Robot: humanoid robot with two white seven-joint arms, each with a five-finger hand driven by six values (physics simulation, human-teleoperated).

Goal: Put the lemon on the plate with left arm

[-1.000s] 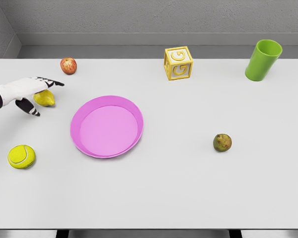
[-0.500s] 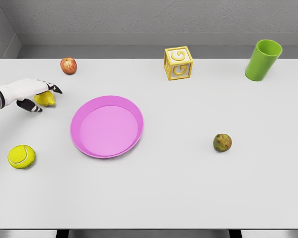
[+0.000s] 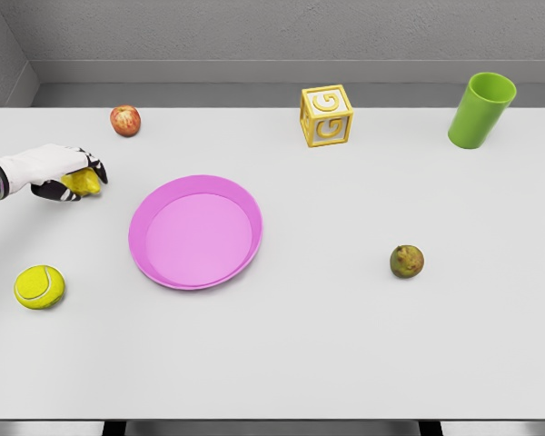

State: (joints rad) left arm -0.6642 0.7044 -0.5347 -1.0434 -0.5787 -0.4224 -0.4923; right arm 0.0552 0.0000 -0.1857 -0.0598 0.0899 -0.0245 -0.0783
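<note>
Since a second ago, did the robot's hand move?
Yes. The left hand closed its fingers around the lemon, fingertips pulling back from the apple.

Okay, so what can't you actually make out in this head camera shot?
- Lemon: mostly covered by the left robot hand, head view.
- Whether the lemon is off the table: cannot tell.
- Left arm: cut off by the picture's left edge.
- Right arm: out of view.

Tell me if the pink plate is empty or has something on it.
Empty. The pink plate shows only its bare inner surface; the lemon is off to its left, in the left hand.
</note>
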